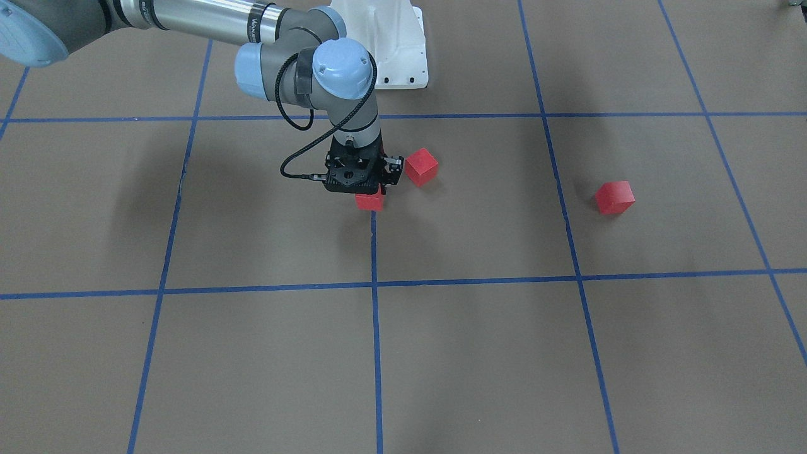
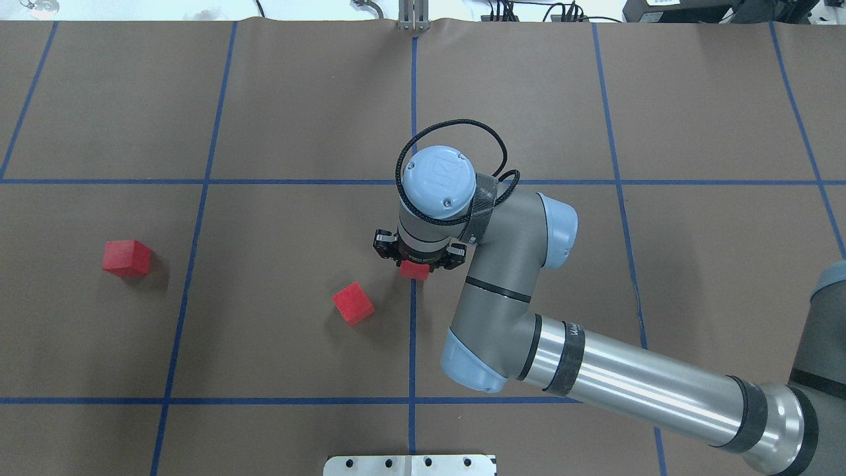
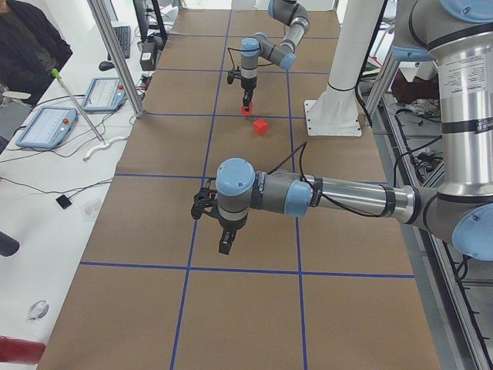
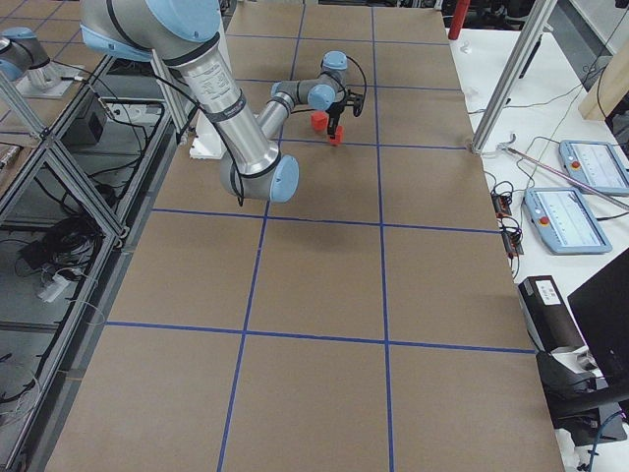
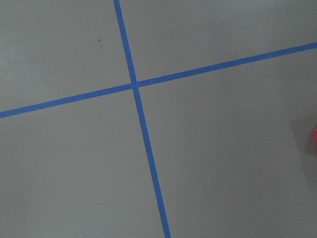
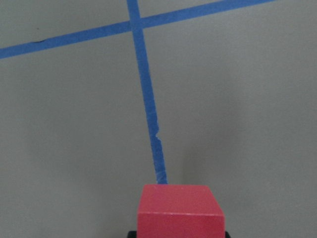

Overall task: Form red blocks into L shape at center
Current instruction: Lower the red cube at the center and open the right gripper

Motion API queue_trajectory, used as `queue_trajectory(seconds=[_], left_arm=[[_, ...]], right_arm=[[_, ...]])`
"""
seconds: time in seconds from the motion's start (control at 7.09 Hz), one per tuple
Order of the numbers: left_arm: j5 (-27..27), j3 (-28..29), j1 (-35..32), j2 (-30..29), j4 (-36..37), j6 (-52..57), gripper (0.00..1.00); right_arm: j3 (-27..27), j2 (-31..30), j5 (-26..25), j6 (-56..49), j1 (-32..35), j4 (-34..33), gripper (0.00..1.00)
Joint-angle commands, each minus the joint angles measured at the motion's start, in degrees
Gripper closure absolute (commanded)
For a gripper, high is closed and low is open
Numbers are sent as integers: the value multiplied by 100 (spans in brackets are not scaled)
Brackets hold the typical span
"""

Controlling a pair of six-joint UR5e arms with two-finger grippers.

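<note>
My right gripper (image 1: 371, 197) points straight down at the center and is shut on a red block (image 1: 369, 203), which sits at or just above the surface on the middle blue tape line (image 2: 412, 330). That block fills the bottom of the right wrist view (image 6: 181, 210). A second red block (image 2: 353, 303) lies tilted close beside it, apart from it. A third red block (image 2: 126, 258) lies far off on my left side. My left gripper (image 3: 223, 245) hangs above bare paper; I cannot tell whether it is open or shut.
The brown paper surface (image 2: 297, 112) carries a blue tape grid. A white arm mount (image 1: 391, 44) stands at the robot's edge. The left wrist view shows a tape crossing (image 5: 134, 85) and a red sliver (image 5: 314, 136) at its right edge.
</note>
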Motion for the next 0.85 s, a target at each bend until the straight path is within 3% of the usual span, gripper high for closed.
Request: queue_trajectory(seconds=[0.0,0.56,0.7], left_arm=[[-33,0,6,1,-5,0,0],[-42,0,-3,1,-13,0,0],[-42,0,-3,1,-5,0,0]], right_arm=[[-27,12,-5,-13,-80,-18,100],[-97,38,-5,-39,-115,-27,100],[-106,38,-5,-57,-115,-27,95]])
